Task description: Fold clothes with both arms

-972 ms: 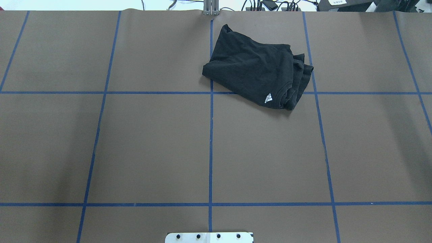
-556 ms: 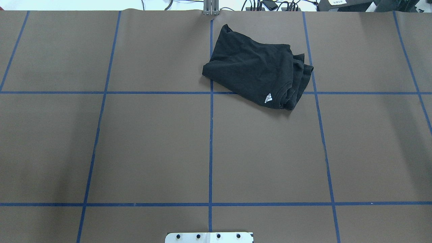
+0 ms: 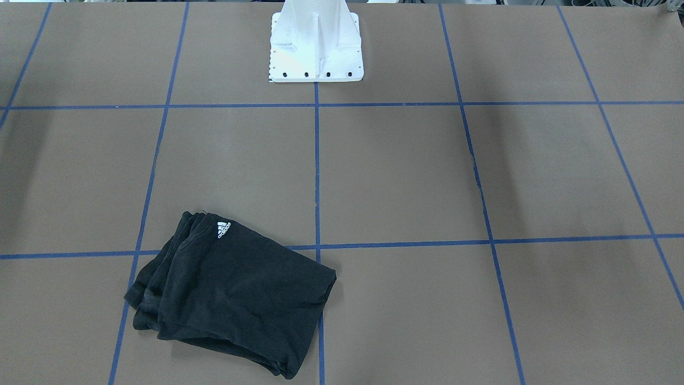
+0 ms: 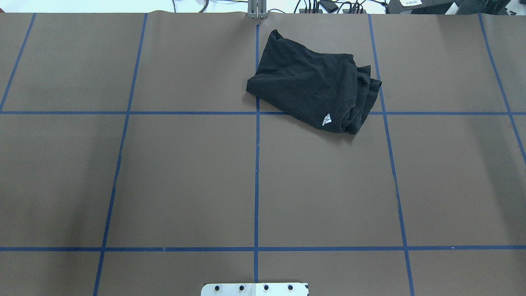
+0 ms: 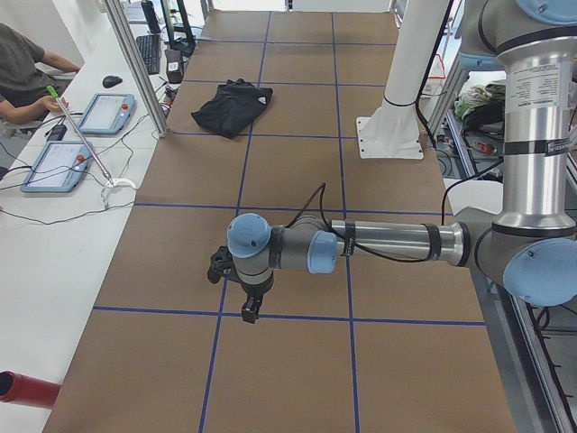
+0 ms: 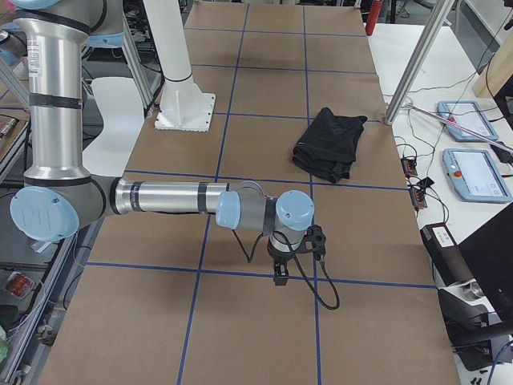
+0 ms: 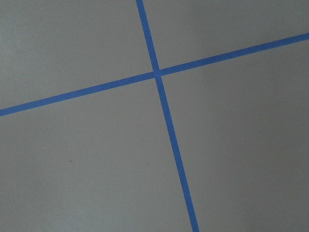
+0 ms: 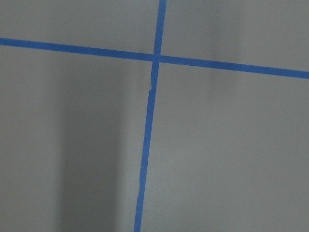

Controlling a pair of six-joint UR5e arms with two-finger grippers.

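We see the shirt (image 4: pixel 312 88) lying as a loose black bundle at about 1 o'clock on the counter (image 4: pixel 185 172) in the overhead view. Its small white logo faces up, and several layers are stepped along its 3 o'clock side. It straddles 2 blue tape lines (image 4: pixel 257 185) and sits near the far edge, just short of a grey post (image 4: pixel 257 11) at 12 o'clock.

Both arms are well apart from it. The left arm (image 5: pixel 388 242) and the right arm (image 6: pixel 168 196) each reach high over bare counter towards opposite ends. The left fingers (image 5: pixel 248 312) and the right fingers (image 6: pixel 280 277) point down, but we cannot tell how wide either pair stands, since only the side views show them. Neither pair holds anything.

We judge the main risk to be the stacked edges. A pinch there may catch 1 layer and pull the bundle apart, or catch all of them and drag the whole shirt. A pull towards 12 o'clock could take the cloth off the counter or against the post. With 2 arms converging on so small a target, the wrists could also meet. Fingers pressed too low might snag the brown cover.
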